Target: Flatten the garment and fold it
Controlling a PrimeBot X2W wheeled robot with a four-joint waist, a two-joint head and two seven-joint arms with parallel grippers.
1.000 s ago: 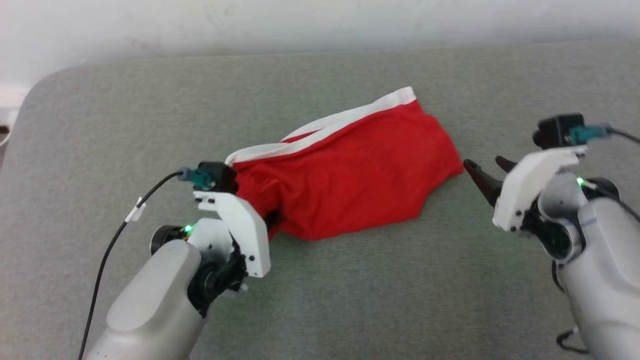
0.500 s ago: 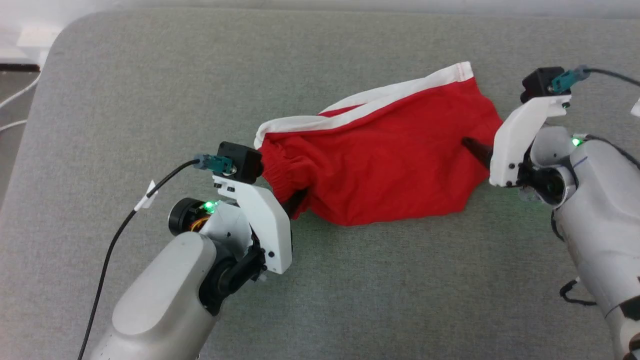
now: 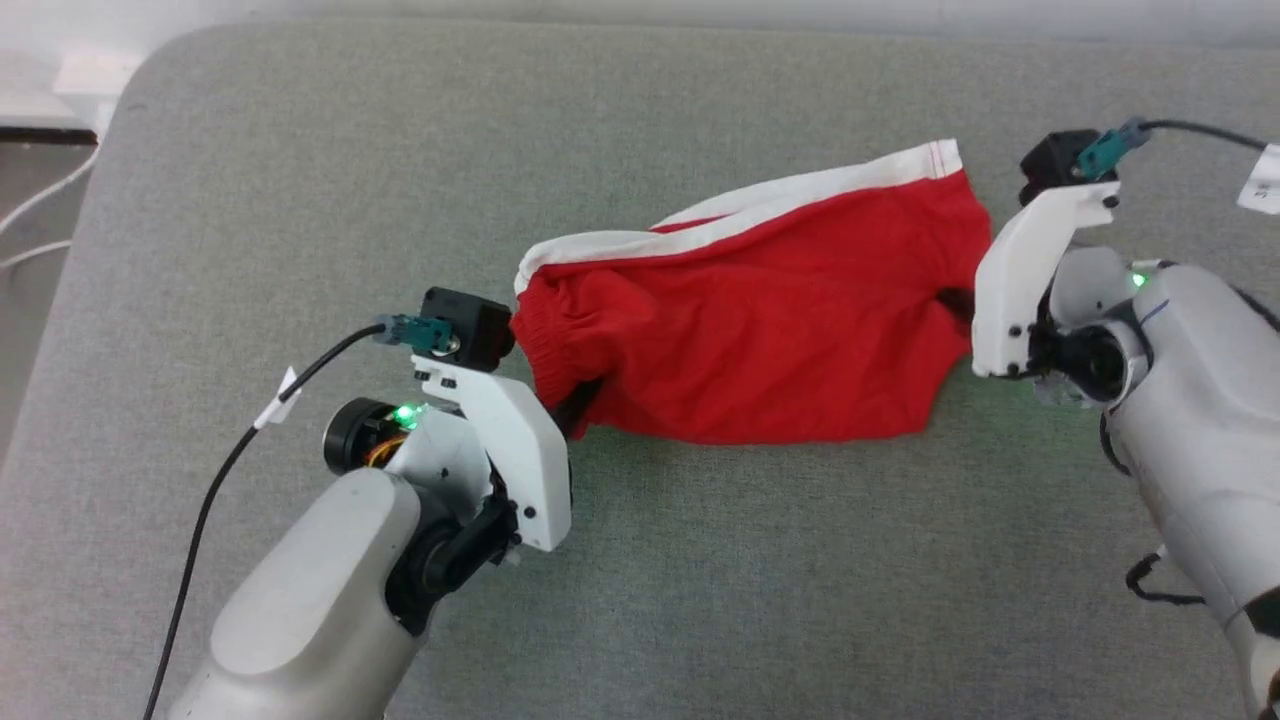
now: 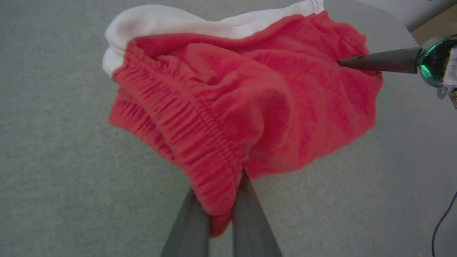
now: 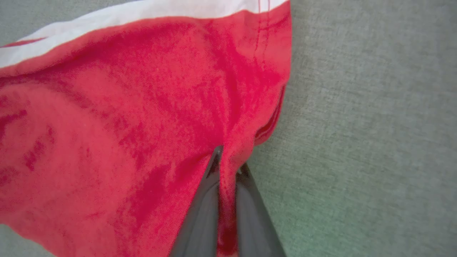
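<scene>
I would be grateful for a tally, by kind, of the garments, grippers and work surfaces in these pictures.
Garment, red with a white band: 1
Grippers, the left gripper and the right gripper, each with fingers pinching the garment: 2
Grey padded surface: 1
Total: 4

Head view: left gripper (image 3: 578, 400) fingertips were buried under the garment (image 3: 770, 330); right gripper (image 3: 955, 300) fingers sat mostly behind its white mount (image 3: 1020, 280). Cable tag (image 3: 1262, 178) was cut by the right edge, unreadable. Right wrist view: garment ran off left and bottom edges. Left wrist view: gripper fingers were blurred.
</scene>
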